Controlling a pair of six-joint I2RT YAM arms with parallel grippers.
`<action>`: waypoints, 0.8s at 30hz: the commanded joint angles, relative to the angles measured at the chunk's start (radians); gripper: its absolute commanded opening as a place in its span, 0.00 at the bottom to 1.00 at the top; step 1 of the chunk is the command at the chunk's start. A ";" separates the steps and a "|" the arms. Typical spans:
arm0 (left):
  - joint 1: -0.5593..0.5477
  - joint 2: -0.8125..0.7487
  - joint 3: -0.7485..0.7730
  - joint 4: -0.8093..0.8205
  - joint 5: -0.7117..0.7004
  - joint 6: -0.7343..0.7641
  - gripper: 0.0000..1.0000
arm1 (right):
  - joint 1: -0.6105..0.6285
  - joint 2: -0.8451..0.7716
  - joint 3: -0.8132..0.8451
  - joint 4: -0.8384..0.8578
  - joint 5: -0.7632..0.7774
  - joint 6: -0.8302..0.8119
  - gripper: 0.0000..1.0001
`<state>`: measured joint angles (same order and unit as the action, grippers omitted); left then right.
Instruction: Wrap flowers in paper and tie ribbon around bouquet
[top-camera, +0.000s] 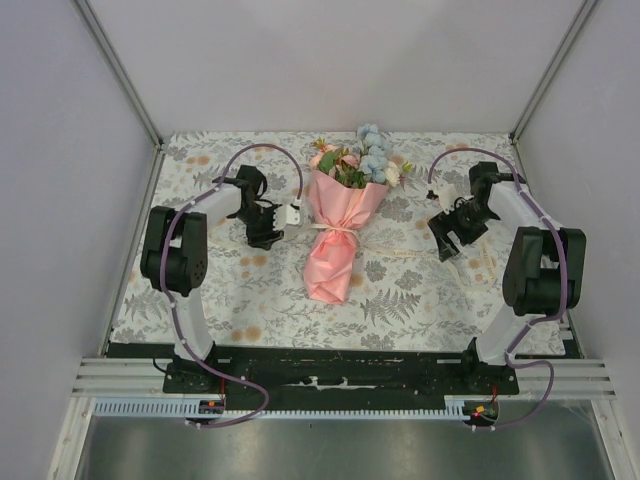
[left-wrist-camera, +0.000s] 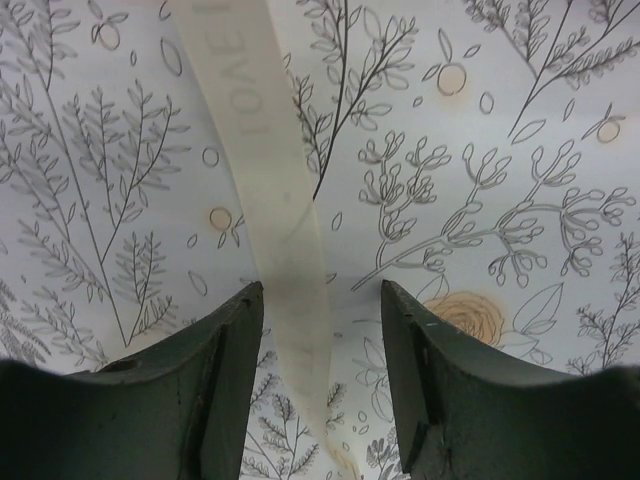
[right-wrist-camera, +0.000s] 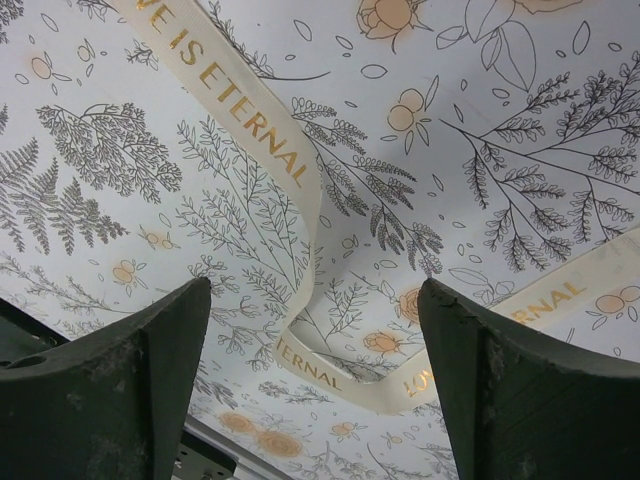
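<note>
Already the bouquet (top-camera: 338, 215) lies in the middle of the desk (top-camera: 200, 300), with the flowers (top-camera: 358, 160) wrapped in the paper (top-camera: 333, 265) and the ribbon (top-camera: 337, 232) looped round its waist. The left claw (left-wrist-camera: 322, 305) stands apart astride one loose tail. The right claw (right-wrist-camera: 315, 300) gapes wide over another, and neither grips anything. Wrapping looks finished, but tying does not; the tails are still to be gripped and pulled.
</note>
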<state>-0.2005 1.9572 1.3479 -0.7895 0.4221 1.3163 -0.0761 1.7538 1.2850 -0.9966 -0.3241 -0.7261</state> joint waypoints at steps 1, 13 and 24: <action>-0.023 0.048 0.037 0.022 -0.014 -0.049 0.56 | -0.004 -0.028 -0.013 -0.005 -0.020 0.011 0.91; -0.016 0.238 0.238 -0.235 -0.114 0.024 0.42 | -0.004 -0.054 -0.030 -0.005 -0.026 0.016 0.90; -0.031 0.258 0.231 -0.266 -0.134 0.003 0.04 | -0.005 -0.066 -0.049 0.010 -0.033 0.021 0.89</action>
<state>-0.2317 2.1517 1.6424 -0.9932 0.3317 1.3144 -0.0765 1.7302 1.2453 -0.9955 -0.3363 -0.7147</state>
